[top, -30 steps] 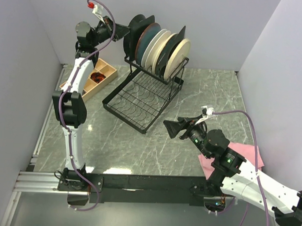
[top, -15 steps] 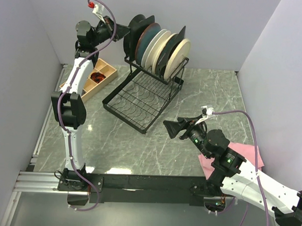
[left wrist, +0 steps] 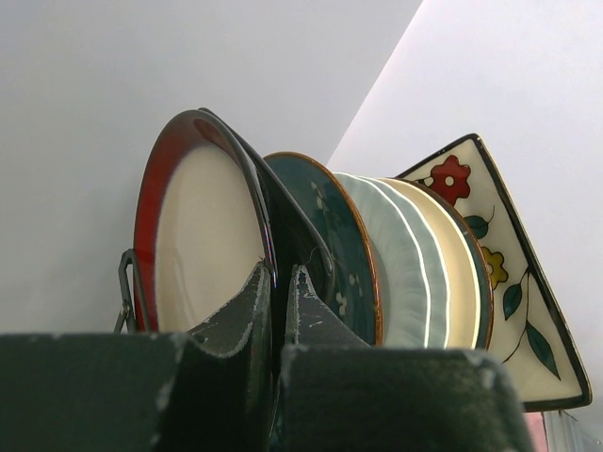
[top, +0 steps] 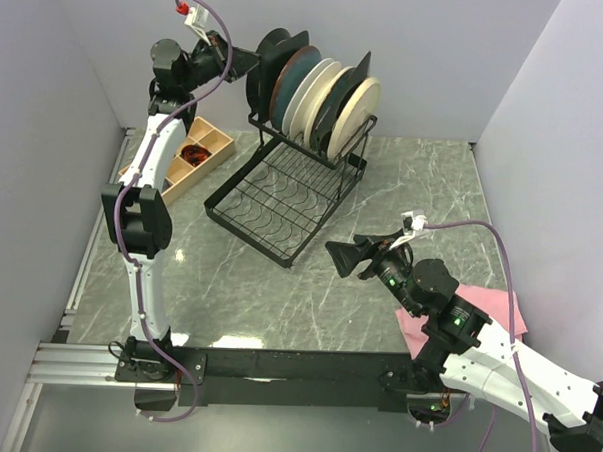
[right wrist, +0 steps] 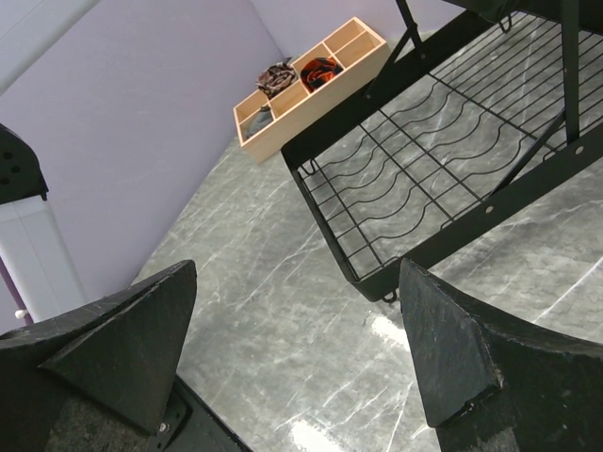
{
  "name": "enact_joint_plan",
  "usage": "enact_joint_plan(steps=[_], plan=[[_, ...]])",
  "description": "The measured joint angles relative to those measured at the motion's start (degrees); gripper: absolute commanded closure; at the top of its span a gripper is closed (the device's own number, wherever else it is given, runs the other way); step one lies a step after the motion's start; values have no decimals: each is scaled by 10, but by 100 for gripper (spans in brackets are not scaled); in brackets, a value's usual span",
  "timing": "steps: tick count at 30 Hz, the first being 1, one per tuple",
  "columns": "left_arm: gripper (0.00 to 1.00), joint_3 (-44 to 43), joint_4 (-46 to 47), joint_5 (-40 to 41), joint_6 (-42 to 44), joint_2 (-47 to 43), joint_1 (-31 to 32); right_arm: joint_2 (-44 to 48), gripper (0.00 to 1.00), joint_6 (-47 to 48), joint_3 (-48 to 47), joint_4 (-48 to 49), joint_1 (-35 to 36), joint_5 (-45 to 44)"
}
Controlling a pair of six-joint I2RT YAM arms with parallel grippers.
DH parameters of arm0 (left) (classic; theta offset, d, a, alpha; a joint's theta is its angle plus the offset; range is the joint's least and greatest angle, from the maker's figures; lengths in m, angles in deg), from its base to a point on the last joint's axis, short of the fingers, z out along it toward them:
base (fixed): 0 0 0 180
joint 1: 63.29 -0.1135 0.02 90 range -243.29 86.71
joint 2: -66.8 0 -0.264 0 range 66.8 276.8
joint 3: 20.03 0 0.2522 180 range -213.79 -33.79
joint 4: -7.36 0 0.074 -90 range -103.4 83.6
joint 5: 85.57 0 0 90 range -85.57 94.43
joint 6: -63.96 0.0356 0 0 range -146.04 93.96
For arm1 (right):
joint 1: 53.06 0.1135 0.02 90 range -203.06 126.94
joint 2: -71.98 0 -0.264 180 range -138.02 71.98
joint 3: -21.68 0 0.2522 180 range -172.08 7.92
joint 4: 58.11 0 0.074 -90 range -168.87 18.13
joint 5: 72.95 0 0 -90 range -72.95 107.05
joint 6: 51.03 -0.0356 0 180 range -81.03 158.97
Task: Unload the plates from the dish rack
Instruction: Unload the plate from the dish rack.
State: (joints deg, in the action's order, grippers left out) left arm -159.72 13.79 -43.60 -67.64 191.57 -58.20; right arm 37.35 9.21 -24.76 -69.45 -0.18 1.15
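The black wire dish rack point(top: 273, 200) stands at the back of the table with several plates point(top: 327, 97) upright in its upper frame. In the left wrist view I see a red-brown-rimmed cream plate point(left wrist: 203, 235), a dark teal flowered plate point(left wrist: 344, 235), pale plates and a cream square flowered plate point(left wrist: 504, 264). My left gripper point(top: 251, 62) is high at the rack's left end. Its jaws point(left wrist: 281, 278) are shut on the right rim of the red-brown-rimmed plate. My right gripper point(top: 338, 256) is open and empty, high over the table in front of the rack's lower grid point(right wrist: 424, 188).
A wooden compartment tray point(top: 200, 147) with small items sits left of the rack, also in the right wrist view point(right wrist: 311, 75). A pink folded cloth point(top: 488, 304) lies under the right arm. White walls close in the back and both sides.
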Motion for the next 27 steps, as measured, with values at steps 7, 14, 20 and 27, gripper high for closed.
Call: enact_joint_plan(steps=[7,14,20,27], plan=[[99,-1,-1,0,0,0,1,0,7,0,0,1,0,2],[99,-4,-13,2,4,-3,3,0,7,-4,0,1,0,6],[99,-1,-13,5,5,-5,4,0,7,-4,0,2,0,6],[99,-29,-33,14,5,-7,5,-1,7,-4,0,2,0,8]])
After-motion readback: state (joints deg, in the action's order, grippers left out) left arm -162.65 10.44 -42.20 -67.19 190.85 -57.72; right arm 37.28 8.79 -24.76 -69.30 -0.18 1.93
